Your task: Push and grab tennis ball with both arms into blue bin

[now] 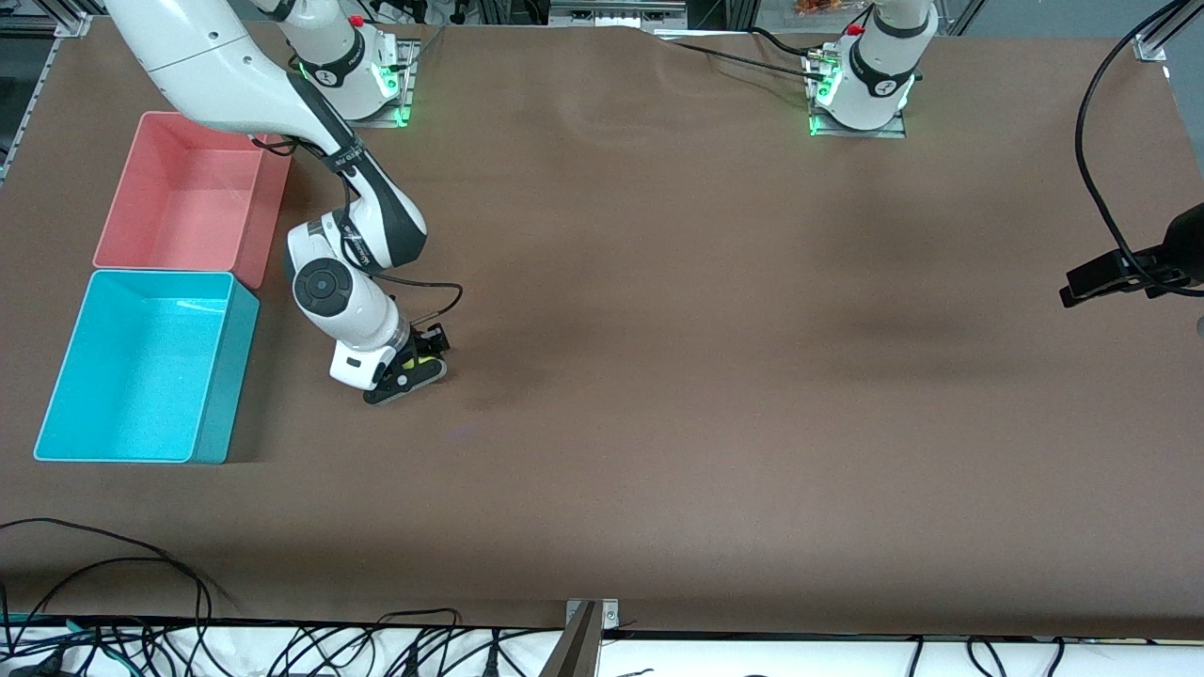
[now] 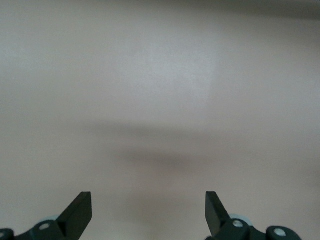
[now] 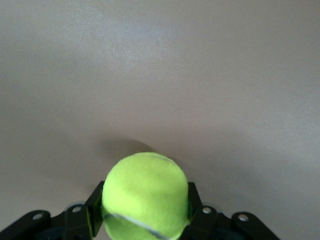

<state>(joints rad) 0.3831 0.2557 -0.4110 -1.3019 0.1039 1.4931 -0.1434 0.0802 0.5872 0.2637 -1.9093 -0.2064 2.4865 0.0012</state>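
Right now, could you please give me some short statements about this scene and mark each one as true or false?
1. The right gripper is shut on the tennis ball. True.
2. The tennis ball lies inside the blue bin. False: it is between the right gripper's fingers, beside the blue bin, over the table.
3. The left gripper is open and holds nothing. True.
4. The pink bin is nearer to the front camera than the blue bin. False: the pink bin is farther from it.
5. The blue bin holds several things. False: nothing shows inside it.
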